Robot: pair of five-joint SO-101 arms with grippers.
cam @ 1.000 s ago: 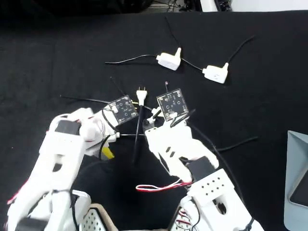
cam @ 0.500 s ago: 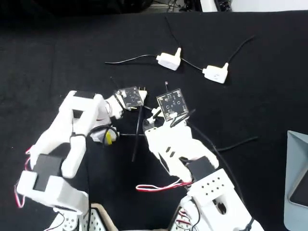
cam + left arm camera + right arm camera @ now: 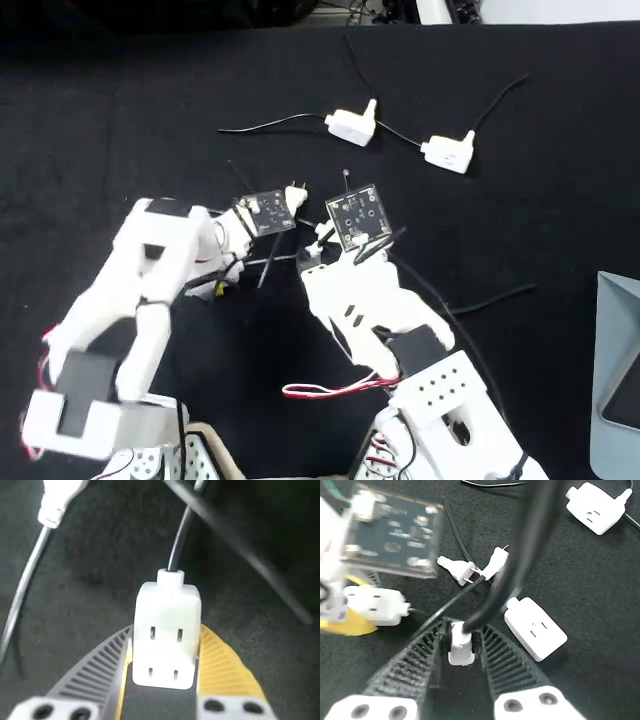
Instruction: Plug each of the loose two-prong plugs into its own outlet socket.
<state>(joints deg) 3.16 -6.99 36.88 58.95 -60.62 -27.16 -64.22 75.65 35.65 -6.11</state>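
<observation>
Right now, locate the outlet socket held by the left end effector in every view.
Left wrist view: outlet socket clamped between the grey and yellow fingers.
Right wrist view: socket against the yellow finger, beside the left wrist's circuit board.
High view: hidden under that circuit board.
Shared landmark: the yellow finger.

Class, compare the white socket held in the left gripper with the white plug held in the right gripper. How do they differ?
The socket is a broad, boxy block between the left gripper's fingers; the plug is a slim, rounded piece between the right gripper's fingers. The socket's face carries slots; the plug's visible side is plain. Both are white, and each is clamped in a gripper.
</observation>
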